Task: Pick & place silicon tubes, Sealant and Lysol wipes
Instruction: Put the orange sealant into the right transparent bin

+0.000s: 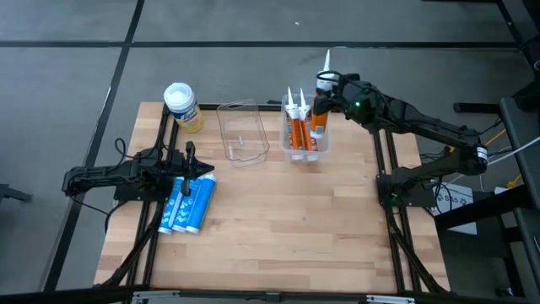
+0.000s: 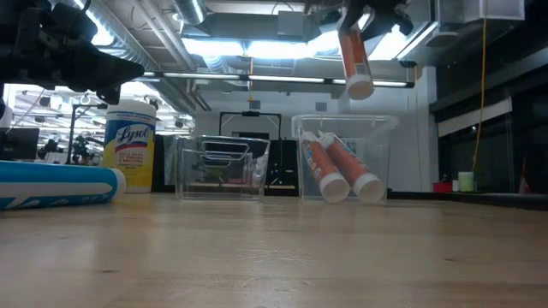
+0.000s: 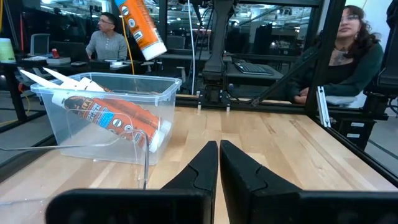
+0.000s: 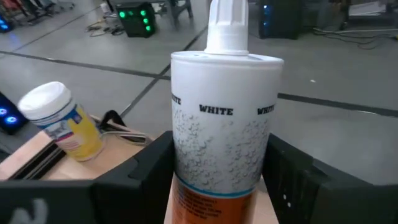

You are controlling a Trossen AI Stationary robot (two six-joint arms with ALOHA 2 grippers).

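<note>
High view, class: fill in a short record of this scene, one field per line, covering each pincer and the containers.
Right pincer: shut on orange sealant cartridge, above right clear plastic bin
Left pincer: shut, empty, over blue tubes with white caps
Right bin contents: two orange cartridges
Middle clear bin: no items
Yellow Lysol wipes canister: upright, far left corner

- Lit evenly from overhead; soft, faint shadows beneath the arms on the wooden table (image 1: 278,228).
- Glaring white along the ceiling light strips (image 2: 248,47) in the low view (blown out, no detail).
- Blurred up close: table foreground at table height, sealant tube (image 4: 225,143) at the right wrist.
- Dim beyond the table.
</note>
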